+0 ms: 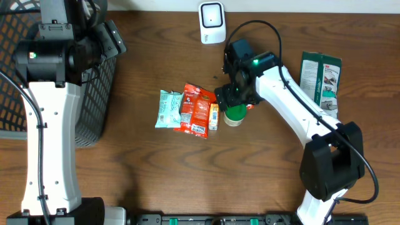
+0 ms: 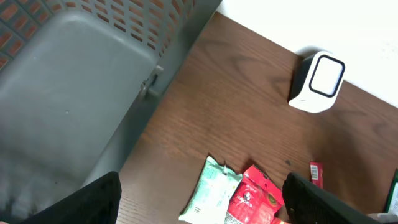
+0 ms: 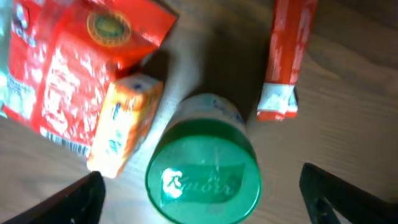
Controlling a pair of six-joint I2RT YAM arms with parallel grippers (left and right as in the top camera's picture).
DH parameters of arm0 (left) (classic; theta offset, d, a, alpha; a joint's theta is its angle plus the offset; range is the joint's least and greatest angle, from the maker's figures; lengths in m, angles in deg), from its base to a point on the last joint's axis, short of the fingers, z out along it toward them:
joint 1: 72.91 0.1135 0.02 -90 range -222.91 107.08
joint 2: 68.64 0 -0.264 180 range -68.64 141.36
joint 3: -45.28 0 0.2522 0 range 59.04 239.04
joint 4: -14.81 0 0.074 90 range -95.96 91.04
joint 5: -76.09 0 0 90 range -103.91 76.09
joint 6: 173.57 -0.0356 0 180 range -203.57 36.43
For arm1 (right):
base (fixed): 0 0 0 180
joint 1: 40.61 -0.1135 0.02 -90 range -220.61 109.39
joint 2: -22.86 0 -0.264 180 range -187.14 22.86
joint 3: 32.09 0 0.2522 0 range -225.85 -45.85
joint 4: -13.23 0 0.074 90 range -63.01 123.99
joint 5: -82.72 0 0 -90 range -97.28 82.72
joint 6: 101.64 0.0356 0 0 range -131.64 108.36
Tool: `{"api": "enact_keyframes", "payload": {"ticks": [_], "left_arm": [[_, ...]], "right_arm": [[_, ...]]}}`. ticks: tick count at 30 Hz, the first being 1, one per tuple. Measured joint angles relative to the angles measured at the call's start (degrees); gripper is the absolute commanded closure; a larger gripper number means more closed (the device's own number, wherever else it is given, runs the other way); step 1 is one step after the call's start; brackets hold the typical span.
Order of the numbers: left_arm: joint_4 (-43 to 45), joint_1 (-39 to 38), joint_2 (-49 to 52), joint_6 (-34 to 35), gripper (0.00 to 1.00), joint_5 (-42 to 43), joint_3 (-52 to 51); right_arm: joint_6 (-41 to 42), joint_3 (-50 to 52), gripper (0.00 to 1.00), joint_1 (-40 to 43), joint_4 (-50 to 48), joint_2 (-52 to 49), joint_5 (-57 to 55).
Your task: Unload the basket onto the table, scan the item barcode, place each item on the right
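A jar with a green lid [image 1: 235, 114] [image 3: 203, 183] stands upright on the wooden table beside a small orange box [image 1: 214, 117] [image 3: 124, 124], a red packet [image 1: 197, 109] [image 3: 74, 68] and a mint-green packet [image 1: 169, 109] [image 2: 211, 193]. My right gripper [image 1: 236, 100] [image 3: 208, 202] hovers directly over the jar, open, its fingers wide on either side of the lid and not touching it. The white barcode scanner [image 1: 212, 22] [image 2: 317, 81] stands at the table's far edge. My left gripper [image 1: 109, 37] [image 2: 205, 208] hangs open and empty near the basket.
A dark mesh basket [image 1: 94, 94] [image 2: 74, 81] sits at the left. A thin red stick pack [image 3: 286, 56] [image 2: 316, 173] lies just beyond the jar. One green package lies at the right, beside my right arm.
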Motion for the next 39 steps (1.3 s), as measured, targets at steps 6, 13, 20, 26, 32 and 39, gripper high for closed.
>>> {"api": "enact_keyframes", "payload": {"ticks": [6, 13, 20, 26, 32, 39], "left_arm": [[0.00, 0.00, 0.00, 0.00, 0.16, 0.00, 0.00], [0.00, 0.00, 0.00, 0.00, 0.16, 0.00, 0.00], [0.00, 0.00, 0.00, -0.02, 0.16, -0.02, 0.00], [0.00, 0.00, 0.00, 0.00, 0.16, 0.00, 0.00], [0.00, 0.00, 0.00, 0.00, 0.16, 0.00, 0.00], [-0.02, 0.00, 0.00, 0.00, 0.16, 0.00, 0.00]], "right_arm": [[-2.51, 3.23, 0.15, -0.02, -2.89, 0.00, 0.61], [-2.91, 7.54, 0.17, -0.04, -6.99, 0.00, 0.66], [-2.95, 11.69, 0.22, -0.15, -12.17, 0.00, 0.24], [-2.95, 12.09, 0.24, -0.50, -12.35, 0.00, -1.75], [-2.93, 13.94, 0.27, -0.52, -13.97, 0.00, -2.01], [-2.89, 14.45, 0.43, -0.52, -13.99, 0.00, -1.90]]}}
